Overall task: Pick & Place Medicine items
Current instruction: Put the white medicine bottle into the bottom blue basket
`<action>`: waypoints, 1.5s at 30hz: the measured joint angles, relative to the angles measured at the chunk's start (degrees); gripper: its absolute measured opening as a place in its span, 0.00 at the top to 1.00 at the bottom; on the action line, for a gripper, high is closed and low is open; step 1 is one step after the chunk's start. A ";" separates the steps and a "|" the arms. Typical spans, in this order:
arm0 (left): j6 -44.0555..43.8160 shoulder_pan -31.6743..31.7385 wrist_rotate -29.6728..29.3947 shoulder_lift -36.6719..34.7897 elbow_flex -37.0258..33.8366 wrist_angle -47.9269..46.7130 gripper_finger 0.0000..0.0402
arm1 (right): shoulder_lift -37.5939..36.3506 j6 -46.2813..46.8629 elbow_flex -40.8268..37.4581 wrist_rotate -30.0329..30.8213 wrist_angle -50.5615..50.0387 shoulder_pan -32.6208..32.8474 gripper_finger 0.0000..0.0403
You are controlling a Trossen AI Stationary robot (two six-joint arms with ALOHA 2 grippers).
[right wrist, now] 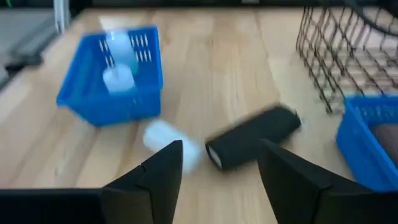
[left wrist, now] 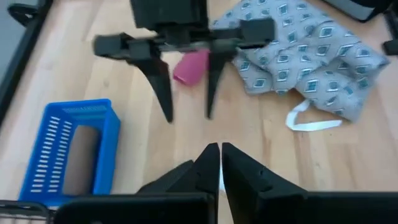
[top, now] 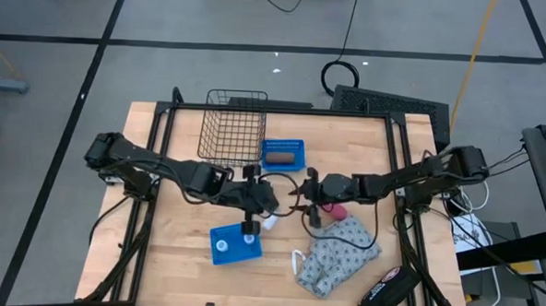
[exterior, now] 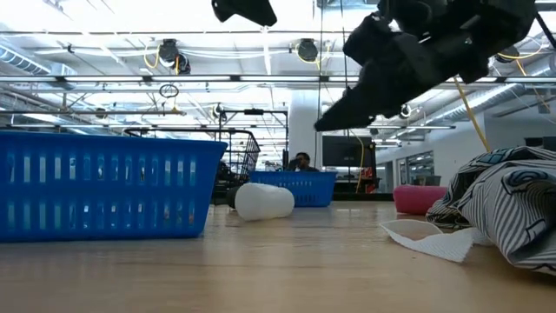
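Two white bottles stand in the near blue tray; in the right wrist view they are the white bottles. A third white bottle lies on its side on the wood, just outside that tray. My left gripper hangs shut above the table, close to the lying bottle. My right gripper is open and faces it from the right, also raised; the left wrist view shows the right gripper with its fingers spread.
A black cylinder-shaped block lies beside the fallen bottle. The pink block and a patterned cloth lie to the right. The far blue tray holds a brown block, next to a wire basket. A black pouch lies near the right corner.
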 joint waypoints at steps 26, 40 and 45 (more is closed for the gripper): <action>-1.54 0.70 -1.91 -0.04 0.07 1.05 0.90 | 25.24 -12.18 12.74 -6.03 5.85 1.40 0.41; -1.45 0.70 -1.91 -0.02 0.07 1.46 0.90 | 25.24 -13.29 12.74 -5.97 4.02 0.66 0.58; -1.30 0.70 -1.91 -0.02 0.07 1.51 0.90 | 25.21 -14.72 12.75 -5.92 3.47 0.55 0.70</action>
